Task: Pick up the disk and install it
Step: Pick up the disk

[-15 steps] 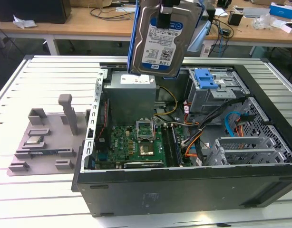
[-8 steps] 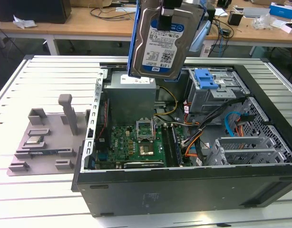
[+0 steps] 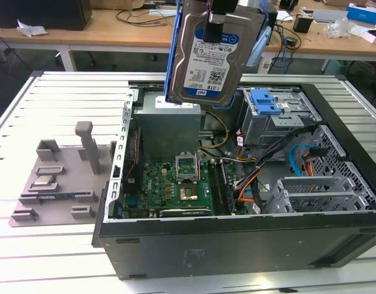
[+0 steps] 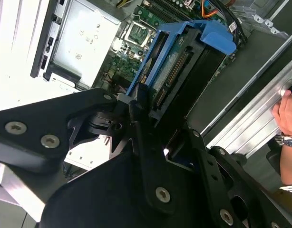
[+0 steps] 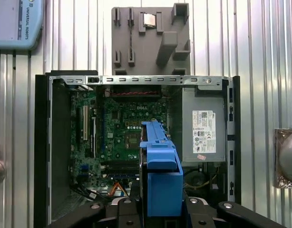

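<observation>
The disk [image 3: 206, 52], a silver drive with a blue-and-white label and a blue rail frame, hangs upright in the air over the back of the open computer case [image 3: 237, 239]. My gripper [image 3: 216, 24] is shut on it from above, one black finger lying across the labelled face. In the second wrist view the disk [image 4: 184, 52] juts out beyond my black fingers [image 4: 136, 111], connector edge showing. In the first wrist view the disk [image 5: 160, 171] appears edge-on between the gripper's [image 5: 160, 209] links, above the motherboard [image 5: 127, 128].
Inside the case sit a grey power supply [image 3: 169, 125], the motherboard [image 3: 176, 184] and a drive cage with a blue latch [image 3: 264, 101]. A grey fixture plate [image 3: 59, 177] lies at the exterior view's left. A person's hand [image 4: 286, 111] rests on the table rail.
</observation>
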`<state>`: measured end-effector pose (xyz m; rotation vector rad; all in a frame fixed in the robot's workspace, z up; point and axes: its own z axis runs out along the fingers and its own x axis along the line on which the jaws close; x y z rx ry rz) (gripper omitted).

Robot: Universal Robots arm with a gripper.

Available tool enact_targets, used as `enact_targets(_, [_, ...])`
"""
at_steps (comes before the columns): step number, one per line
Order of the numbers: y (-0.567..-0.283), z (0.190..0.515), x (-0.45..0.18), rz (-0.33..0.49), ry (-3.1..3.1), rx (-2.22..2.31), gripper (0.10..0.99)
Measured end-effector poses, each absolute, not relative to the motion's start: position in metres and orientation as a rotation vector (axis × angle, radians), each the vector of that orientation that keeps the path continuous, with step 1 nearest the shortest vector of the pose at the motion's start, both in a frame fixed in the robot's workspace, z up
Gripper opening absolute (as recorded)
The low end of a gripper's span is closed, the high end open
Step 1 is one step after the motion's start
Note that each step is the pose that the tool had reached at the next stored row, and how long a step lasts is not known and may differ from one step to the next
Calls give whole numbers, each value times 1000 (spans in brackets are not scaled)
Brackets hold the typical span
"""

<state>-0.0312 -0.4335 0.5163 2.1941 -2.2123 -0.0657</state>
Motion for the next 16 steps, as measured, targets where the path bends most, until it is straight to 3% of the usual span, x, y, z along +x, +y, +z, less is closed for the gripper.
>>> enact_targets(9, [-467, 516, -30, -66, -2212, 2194, 365])
enact_targets(16, [-476, 516, -29, -66, -2212, 2194, 365])
